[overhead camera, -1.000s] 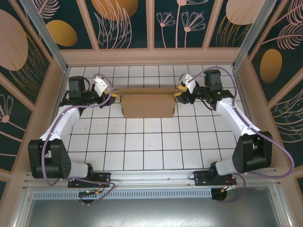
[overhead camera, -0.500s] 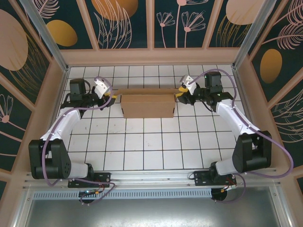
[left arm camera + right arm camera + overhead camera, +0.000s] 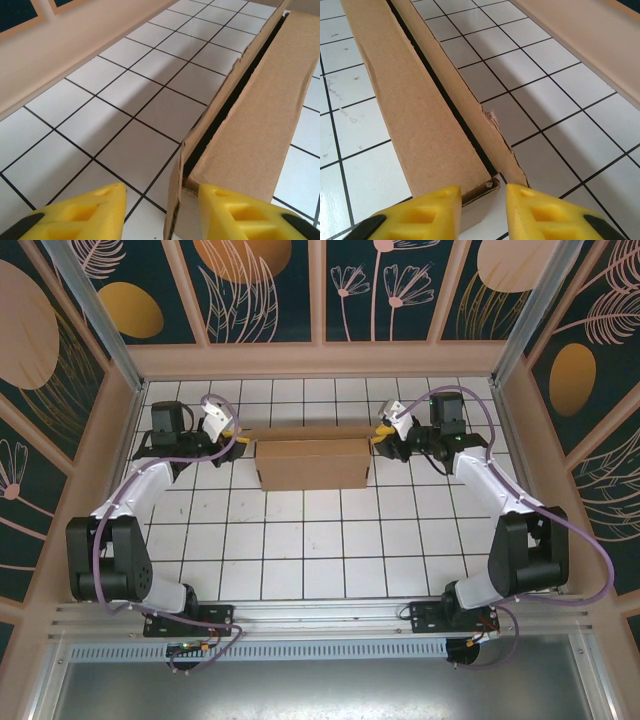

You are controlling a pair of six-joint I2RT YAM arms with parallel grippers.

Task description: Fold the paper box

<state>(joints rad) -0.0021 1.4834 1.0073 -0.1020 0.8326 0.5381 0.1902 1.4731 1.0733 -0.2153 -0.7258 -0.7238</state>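
Observation:
The paper box point(image 3: 312, 462) is brown cardboard, lying flat-sided at the back middle of the tiled table, with a rear flap point(image 3: 305, 432) standing a narrow slot apart from its body. My left gripper point(image 3: 241, 444) sits at the box's left end. In the left wrist view it point(image 3: 162, 212) is open, the flap's edge point(image 3: 176, 200) between the yellow fingers point(image 3: 85, 215). My right gripper point(image 3: 378, 441) sits at the right end. In the right wrist view it point(image 3: 484, 210) is open and narrow, with the box corner point(image 3: 479, 192) in the gap.
The wooden back wall point(image 3: 320, 360) runs about two tiles behind the box. Wooden side walls point(image 3: 95, 470) close in on both sides. White tiled floor point(image 3: 320, 550) stretches in front of the box toward the arm bases.
The right gripper's jaws have narrowed around the box's right corner. Both arms shifted slightly toward the back; the box has stayed in place.

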